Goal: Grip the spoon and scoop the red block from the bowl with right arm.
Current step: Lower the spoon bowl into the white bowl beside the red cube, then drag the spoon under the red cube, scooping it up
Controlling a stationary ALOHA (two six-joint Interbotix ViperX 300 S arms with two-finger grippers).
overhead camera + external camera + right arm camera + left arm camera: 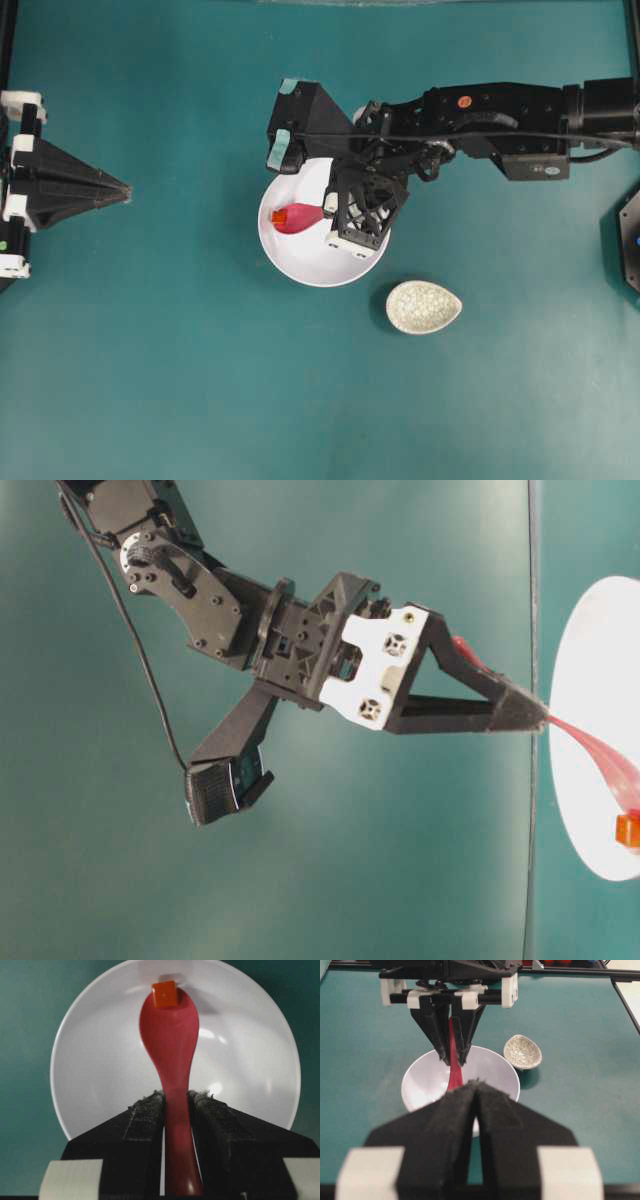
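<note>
My right gripper (pixel 176 1096) is shut on the handle of the glossy pink spoon (pixel 170 1030), whose scoop reaches out over the white bowl (pixel 100 1060). The small red block (pixel 165 994) sits at the far tip of the scoop, inside the bowl. From overhead, the right gripper (pixel 328 217) hangs over the bowl (pixel 300 262), with the spoon (pixel 298 218) pointing left and the block (pixel 278 215) at its end. At table level the right gripper (pixel 540 717) pinches the spoon (pixel 600 752) above the block (pixel 628 829). My left gripper (pixel 125 190) rests shut and empty at the far left.
A small speckled egg-shaped dish (pixel 424 306) stands just right of the bowl and nearer the front. The right arm (pixel 490 120) stretches in from the right edge. Teal table surface surrounds the bowl.
</note>
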